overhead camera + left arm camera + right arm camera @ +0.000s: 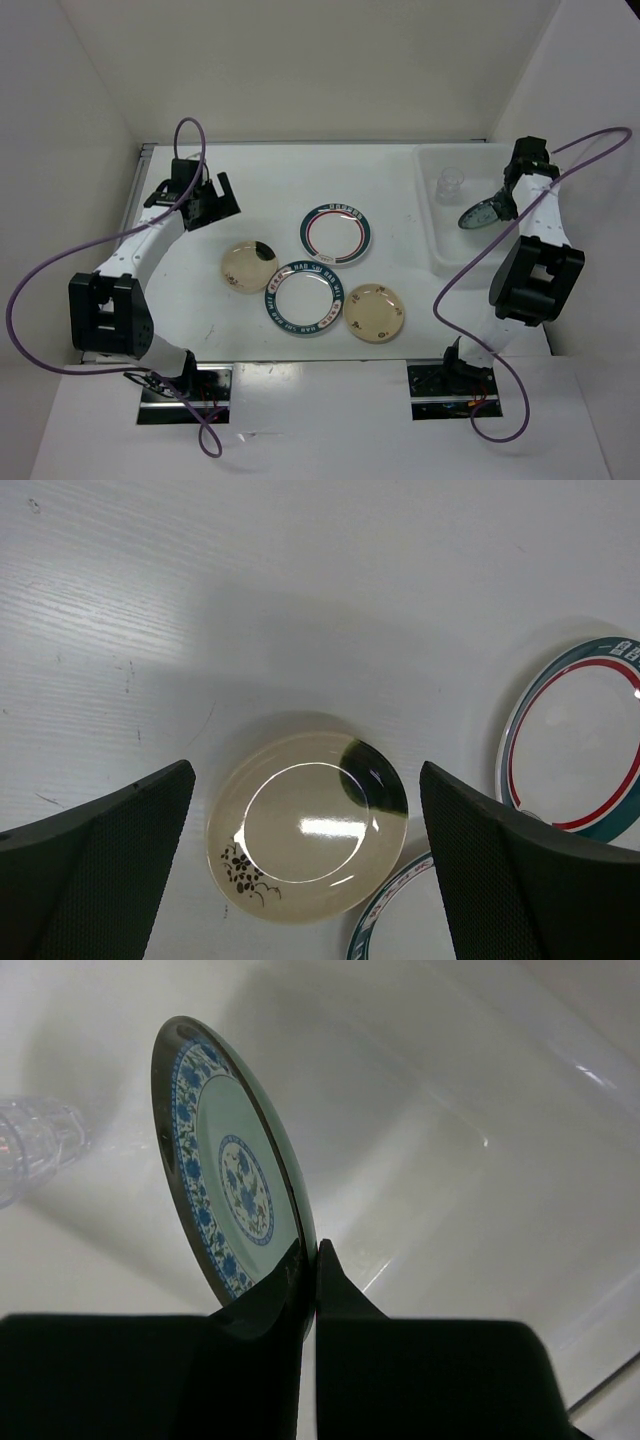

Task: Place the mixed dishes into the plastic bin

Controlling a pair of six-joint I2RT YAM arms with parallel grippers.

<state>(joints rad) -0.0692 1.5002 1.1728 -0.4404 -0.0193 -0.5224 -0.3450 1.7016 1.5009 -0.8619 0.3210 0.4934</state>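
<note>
One cup (pixel 450 185) in far-right bin (pixel 428 200) | saucer (pixel 235 1175) on edge over bin, facing cup, my right gripper (pixel 308 1260) pinching its rim | left gripper (pixel 305 780) spread wide.

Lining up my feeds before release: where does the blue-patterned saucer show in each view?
Top external: the saucer, at right, within the plastic bin's outline, held by the right hand.
Left wrist: not in it.
Right wrist: left of centre, on edge, its rim pinched low between the fingers.
Shared landmark: the clear cup, left of the saucer in both those views.
</note>
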